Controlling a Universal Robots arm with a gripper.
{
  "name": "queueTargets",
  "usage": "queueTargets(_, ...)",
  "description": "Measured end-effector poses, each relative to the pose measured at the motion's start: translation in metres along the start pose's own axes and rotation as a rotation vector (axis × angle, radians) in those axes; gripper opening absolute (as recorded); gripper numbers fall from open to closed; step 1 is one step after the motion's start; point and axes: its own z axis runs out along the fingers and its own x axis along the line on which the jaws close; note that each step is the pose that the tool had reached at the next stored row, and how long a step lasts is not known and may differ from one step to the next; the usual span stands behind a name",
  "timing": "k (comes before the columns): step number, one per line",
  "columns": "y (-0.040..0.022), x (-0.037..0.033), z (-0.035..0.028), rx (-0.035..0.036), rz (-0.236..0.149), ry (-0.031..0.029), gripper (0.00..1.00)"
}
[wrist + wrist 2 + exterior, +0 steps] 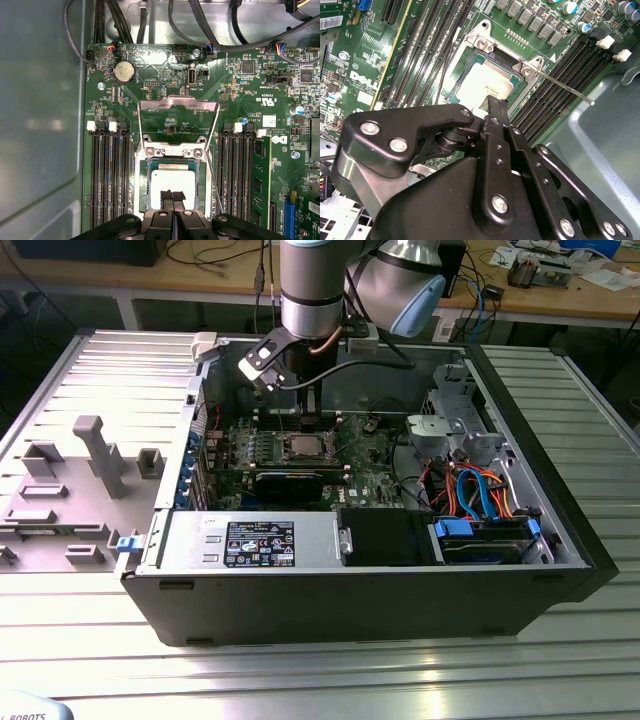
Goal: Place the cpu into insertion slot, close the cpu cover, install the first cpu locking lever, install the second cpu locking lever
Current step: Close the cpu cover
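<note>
Hovering just above the cpu (303,447), seated in the insertion slot (172,149) at the exterior view's centre, the gripper (172,196) has its fingers pinched together, holding nothing. The cpu cover (177,103) stands open. Judgement: check the chip lies flat and square before lowering the cover.
</note>
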Motion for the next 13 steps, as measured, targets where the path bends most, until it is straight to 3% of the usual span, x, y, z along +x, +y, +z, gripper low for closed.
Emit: queueTargets(13,0.0000,0.0000,-0.0018,0.0001,0.000,-0.0002,0.11)
